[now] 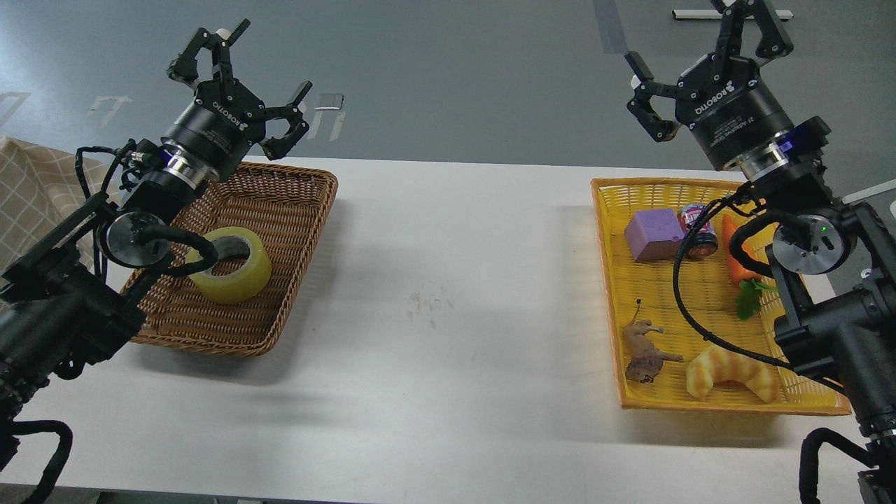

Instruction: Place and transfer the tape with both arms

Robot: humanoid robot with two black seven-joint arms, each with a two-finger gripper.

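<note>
The jaws of the left gripper (241, 82) are seen spread wide, with nothing held between them; the gripper is raised above the far left corner of a brown wicker basket (294, 210) and is pointed away from the viewer. The jaws of the right gripper (703, 59) are likewise spread wide and empty, held high above the far end of a yellow plastic basket (612, 280). "ROBOTIQ" lettering is shown on both gripper bodies.

Behind the left gripper, the left arm (63, 308) is seen coming in from the lower left, and a black cable (185, 245) from it is looped across the left edge of the tape. The tape (234, 269), a translucent yellow roll with a pale core, is laid flat inside the wicker basket, well below the left gripper and untouched by either set of jaws.

The right arm (840, 336) is seen entering from the lower right, partly over the yellow basket. In that basket a purple block (654, 236), a small can (698, 229) just beside it, a toy carrot (738, 269), an animal figure (644, 350) and a yellow-striped croissant toy (731, 373) are held.

Both baskets are set on a white surface (455, 315), well apart, with bare space left between them.
</note>
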